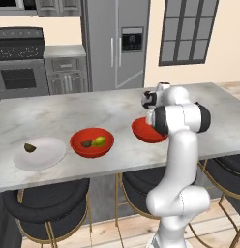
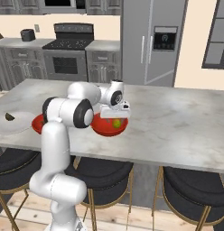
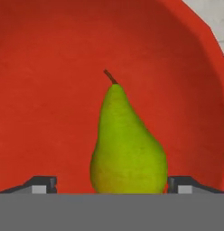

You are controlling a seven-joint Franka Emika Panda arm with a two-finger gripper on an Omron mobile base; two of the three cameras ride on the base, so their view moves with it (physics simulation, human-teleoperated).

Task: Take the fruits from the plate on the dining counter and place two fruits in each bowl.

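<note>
The gripper (image 3: 112,185) hangs low inside the right-hand red bowl (image 3: 50,90), its jaws spread wide, one fingertip (image 3: 41,185) on either side of a green pear (image 3: 127,149) without clasping it. The pear lies in that bowl, its long axis running straight away from the hand, stem end pointing off, fat end nearest the fingers. Over on the counter (image 1: 107,114), the other bowl (image 1: 92,142) holds a pear (image 1: 98,141) and a dark fruit (image 1: 86,143) side by side. One dark fruit (image 1: 29,147) sits on the white plate (image 1: 44,156).
</note>
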